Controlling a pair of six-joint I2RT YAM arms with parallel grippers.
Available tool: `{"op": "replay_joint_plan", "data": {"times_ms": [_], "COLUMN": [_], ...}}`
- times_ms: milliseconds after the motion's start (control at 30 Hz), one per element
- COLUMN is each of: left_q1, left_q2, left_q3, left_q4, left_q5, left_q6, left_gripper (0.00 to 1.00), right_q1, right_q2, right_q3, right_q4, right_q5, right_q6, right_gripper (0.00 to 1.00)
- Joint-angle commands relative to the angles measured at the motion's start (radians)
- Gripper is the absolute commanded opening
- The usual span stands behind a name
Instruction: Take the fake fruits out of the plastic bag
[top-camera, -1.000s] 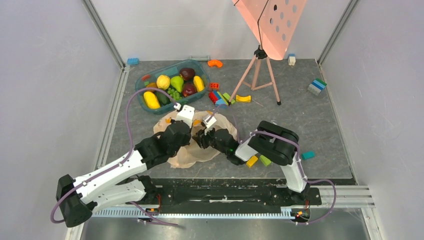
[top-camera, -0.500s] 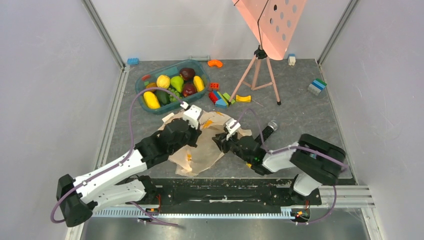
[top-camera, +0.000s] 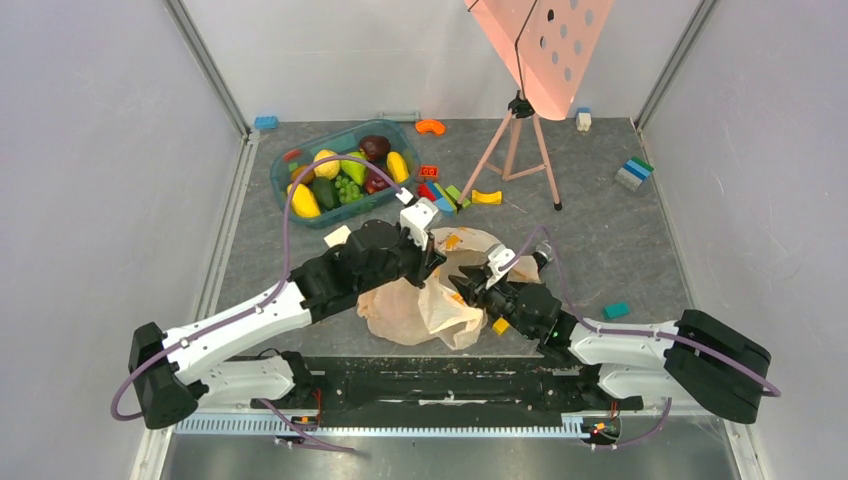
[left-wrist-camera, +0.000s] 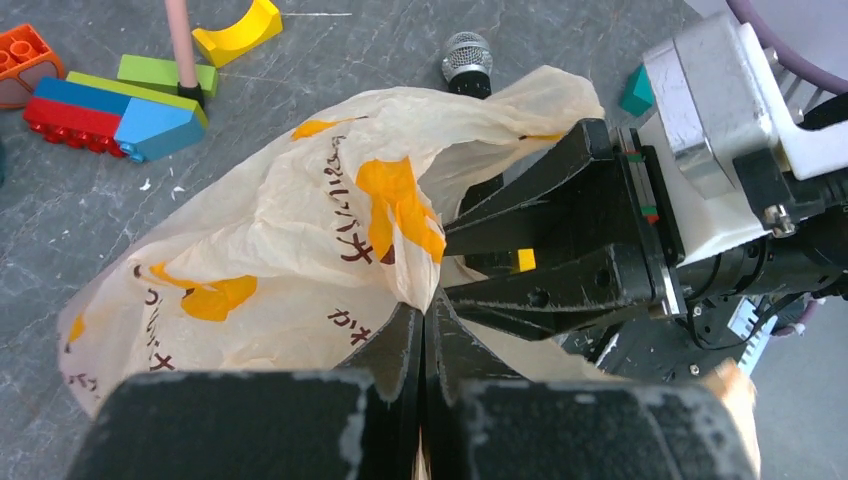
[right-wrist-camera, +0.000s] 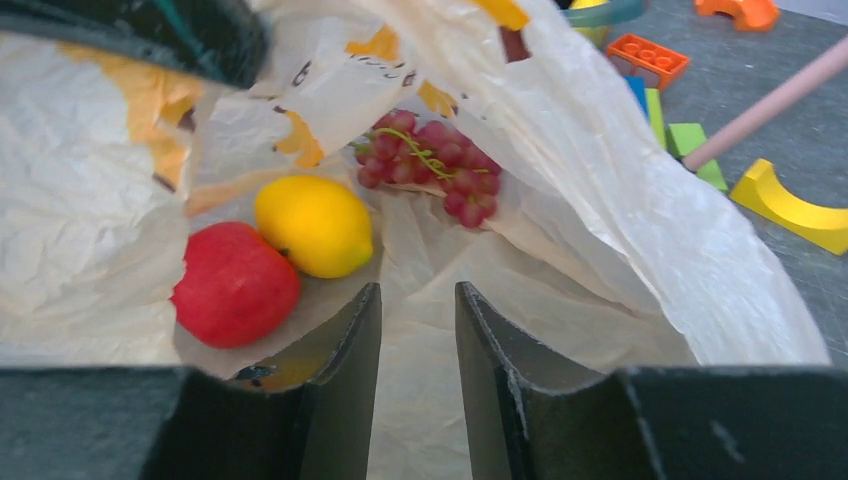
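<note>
Right wrist: the right gripper (right-wrist-camera: 418, 300) gapes inside the plastic bag (right-wrist-camera: 620, 230) near fake fruits (right-wrist-camera: 312, 225) (left gripper (left-wrist-camera: 423, 318) pinches the film).

Print on plastic bag (left-wrist-camera: 290, 250): dark brown characters beside the orange patches, possibly Japanese script. Creased and tilted, not legible. Right wrist view shows a few dark strokes, too blurred to read.
</note>
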Motion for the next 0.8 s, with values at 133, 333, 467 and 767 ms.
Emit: {"op": "replay_joint_plan", "data": {"times_ms": [133,333,467,767], "left_q1": [0.018,0.019,0.019,0.02], "left_q2": [-0.191,-0.373,-0.496,-0.632], "left_q3": [-0.129,-0.325,-0.421,-0.453], "left_q4": [-0.044,-0.15,-0.227,-0.301], "left_q5": [-0.157,-0.328,-0.415,-0.533], "left_q6": [-0.005,-0.202,-0.334,-0.413], "left_gripper": [0.02,0.02,0.02,0.02], "right_q1": [-0.001,-0.001,0.0,0.004], "right_q2": [0.049,0.153,0.208,0.326], "right_q3": [0.037,0.104,0.126,0.198], "right_q4": [-0.024,-0.032,0.001,0.068], "right_q5": [-0.186,-0.302,-0.362,-0.383], "right_q6": [-0.049,-0.06,-0.054,-0.038], "right_gripper": [0.4,0.5,0.54,0.66]}}
